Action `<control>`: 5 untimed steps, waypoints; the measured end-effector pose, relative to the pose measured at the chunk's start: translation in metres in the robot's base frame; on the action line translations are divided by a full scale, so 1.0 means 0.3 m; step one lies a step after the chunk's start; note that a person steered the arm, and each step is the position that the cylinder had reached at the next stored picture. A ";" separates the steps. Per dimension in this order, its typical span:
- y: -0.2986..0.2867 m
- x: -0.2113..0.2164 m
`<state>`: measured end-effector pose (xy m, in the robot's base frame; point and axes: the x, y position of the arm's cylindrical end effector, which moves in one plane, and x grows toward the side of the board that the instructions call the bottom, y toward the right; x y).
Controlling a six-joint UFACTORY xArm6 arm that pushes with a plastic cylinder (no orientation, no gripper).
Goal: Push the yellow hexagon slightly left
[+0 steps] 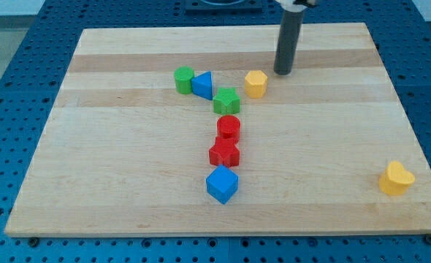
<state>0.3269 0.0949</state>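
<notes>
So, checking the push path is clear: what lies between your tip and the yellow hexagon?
Nothing: in the camera view only bare wooden board separates my tip from the yellow hexagon.

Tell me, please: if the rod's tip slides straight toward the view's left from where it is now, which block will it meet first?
Probably the yellow hexagon. My tip sits just to its right and slightly toward the view's top, so contact may be on the hexagon's upper edge; depth is unclear.

Pale smooth wooden board [128, 197] with visible grain strips, on a blue perforated table [11, 44]; matt dark rod [287, 44]
</notes>
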 end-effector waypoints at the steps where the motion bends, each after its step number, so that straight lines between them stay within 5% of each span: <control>1: -0.029 0.054; 5: -0.029 0.112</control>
<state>0.3605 0.0863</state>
